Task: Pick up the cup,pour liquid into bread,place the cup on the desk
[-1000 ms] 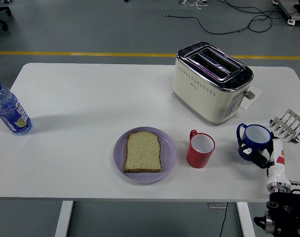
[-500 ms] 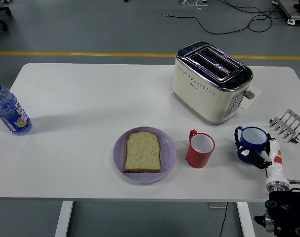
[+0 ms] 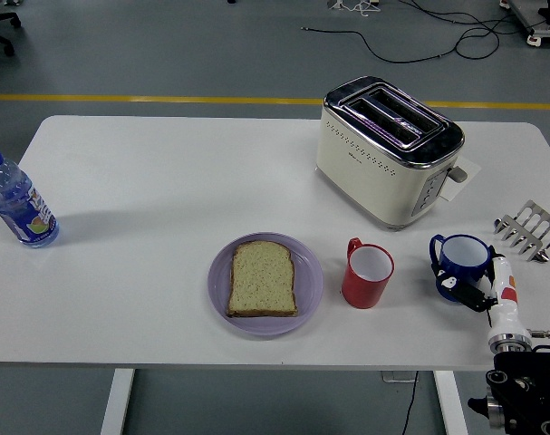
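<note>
A blue cup (image 3: 462,256) stands upright on the white table (image 3: 166,181) at the right, near the front edge. My right hand (image 3: 481,292) comes up from the lower right corner. Its black fingers (image 3: 460,290) curl around the cup's lower front, and its white palm (image 3: 506,290) lies beside the cup on the right. A slice of bread (image 3: 263,278) lies on a lilac plate (image 3: 311,283) at the front middle. A red cup (image 3: 366,275) stands between the plate and the blue cup. My left arm is out of view.
A cream toaster (image 3: 388,149) stands behind the cups. A small metal rack (image 3: 529,229) lies at the right edge. A water bottle (image 3: 17,204) stands at the far left.
The blue cup in my right hand has shifted slightly left and down from a second ago. It has stayed still on the table for the last half second.
</note>
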